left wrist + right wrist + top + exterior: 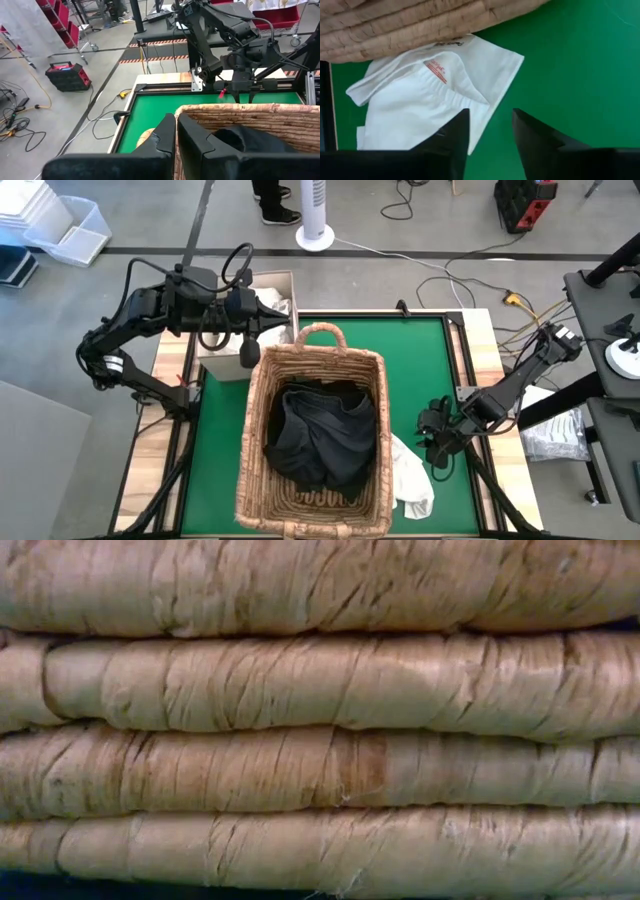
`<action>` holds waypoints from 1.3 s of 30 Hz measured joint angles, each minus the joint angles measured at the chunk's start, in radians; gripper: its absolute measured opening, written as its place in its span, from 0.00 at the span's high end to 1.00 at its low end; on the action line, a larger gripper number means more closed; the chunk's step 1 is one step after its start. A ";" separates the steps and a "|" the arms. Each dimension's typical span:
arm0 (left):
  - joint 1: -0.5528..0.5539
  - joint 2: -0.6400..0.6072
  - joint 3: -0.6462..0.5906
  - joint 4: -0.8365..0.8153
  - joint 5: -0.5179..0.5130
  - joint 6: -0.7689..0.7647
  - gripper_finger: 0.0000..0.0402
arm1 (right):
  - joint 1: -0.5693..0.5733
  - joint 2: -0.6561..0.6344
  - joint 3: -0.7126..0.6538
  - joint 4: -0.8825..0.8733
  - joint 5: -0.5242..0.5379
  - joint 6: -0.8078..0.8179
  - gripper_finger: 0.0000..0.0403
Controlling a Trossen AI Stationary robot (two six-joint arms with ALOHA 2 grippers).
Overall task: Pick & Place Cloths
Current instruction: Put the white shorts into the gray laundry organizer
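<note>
Cloths in two places: a dark cloth (320,435) heaped inside the wicker basket (262,395) at table centre; a white cloth (410,480) out on the green mat (420,360), at about four o'clock from the basket, one edge tucked against or under the basket wall, so apparently still to be placed.

Risks from here, as judgement only: pinching just the thin corner of the white cloth (425,95) and losing it on the lift, because the fabric lies flat and slack; dragging the basket (410,20) along, if the tucked edge is truly caught beneath it; scraping the mat (570,75) with the fingertips through too steep a descent; trailing fabric snagging on the rim during the carry over.

Right gripper (490,132) low over the mat at three o'clock from the basket, just beside the white cloth's near edge; jaws apart by a moderate gap, holding nothing, one finger over the cloth's edge, contact not clear.

Left gripper (176,132) up at about eleven o'clock, above the basket's far corner near a white box (268,285); jaws fully shut, nothing held.
</note>
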 joint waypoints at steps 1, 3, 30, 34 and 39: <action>0.000 0.000 0.000 0.000 -0.001 0.000 1.00 | 0.000 0.005 -0.001 0.011 0.000 -0.001 0.65; 0.001 0.000 0.000 0.000 -0.001 0.003 1.00 | 0.000 0.024 -0.001 0.041 0.000 -0.012 0.59; 0.002 0.000 0.000 0.000 -0.004 0.018 1.00 | 0.052 0.340 -0.002 0.264 -0.003 -0.010 0.38; 0.002 0.000 0.000 0.000 -0.004 0.018 1.00 | 0.052 0.375 -0.010 0.265 0.005 -0.010 0.39; 0.002 0.000 0.000 0.003 -0.004 0.018 1.00 | 0.052 0.411 -0.043 0.316 0.006 -0.007 0.40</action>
